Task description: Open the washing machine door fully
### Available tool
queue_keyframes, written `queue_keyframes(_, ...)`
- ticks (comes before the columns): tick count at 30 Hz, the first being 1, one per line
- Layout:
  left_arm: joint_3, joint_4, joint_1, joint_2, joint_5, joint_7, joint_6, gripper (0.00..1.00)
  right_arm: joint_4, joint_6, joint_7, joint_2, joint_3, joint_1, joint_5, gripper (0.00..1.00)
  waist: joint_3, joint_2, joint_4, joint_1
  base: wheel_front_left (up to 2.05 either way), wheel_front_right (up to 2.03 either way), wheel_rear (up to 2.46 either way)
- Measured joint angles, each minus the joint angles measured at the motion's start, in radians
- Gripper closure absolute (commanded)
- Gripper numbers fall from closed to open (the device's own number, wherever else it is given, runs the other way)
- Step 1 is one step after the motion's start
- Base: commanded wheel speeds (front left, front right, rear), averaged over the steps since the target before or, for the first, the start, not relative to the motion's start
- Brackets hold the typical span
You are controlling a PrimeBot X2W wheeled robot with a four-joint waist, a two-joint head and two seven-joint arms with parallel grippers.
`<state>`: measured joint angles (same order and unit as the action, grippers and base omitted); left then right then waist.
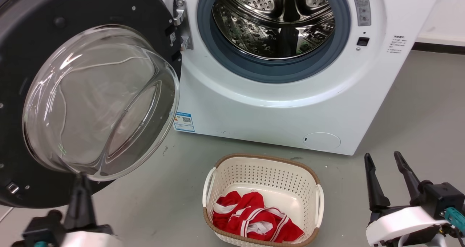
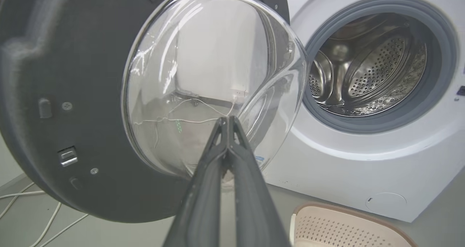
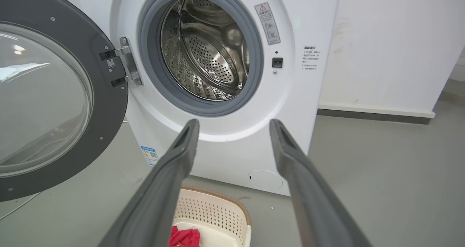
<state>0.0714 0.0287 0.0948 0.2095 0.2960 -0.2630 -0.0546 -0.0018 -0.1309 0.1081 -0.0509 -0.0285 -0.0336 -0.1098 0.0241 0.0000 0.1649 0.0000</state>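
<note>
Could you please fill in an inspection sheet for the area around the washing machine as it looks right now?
Surface: grey floor, a few small marks near the machine's base.
Job's things: washing machine door stands wide open on its left hinge; washing machine drum exposed, looks empty.
Clutter: laundry basket on the floor in front of the machine, red and white garment inside.
Grippers: left gripper fingers shut, tips at the door's glass bowl, contact unclear; right gripper open, holding nothing, right of the basket.
Cables: white cables on the floor below the door.
Surroundings: white wall with dark skirting.
</note>
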Motion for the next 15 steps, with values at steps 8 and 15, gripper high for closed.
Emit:
queue_keyframes(8,-0.083,-0.005,-0.046,-0.038,-0.054,0.000,0.049,0.00,-0.014,0.000,-0.005,0.000,-0.006,-0.002,0.023,0.00,-0.005,0.0000,-0.047,0.0001,0.00,0.00,0.00)
queue_keyframes(15,-0.113,0.018,-0.107,-0.049,-0.086,0.000,0.062,0.00,-0.024,0.000,-0.012,0.000,-0.016,-0.001,0.037,0.00,-0.004,0.0000,-0.108,0.0000,0.00,0.00,0.00)
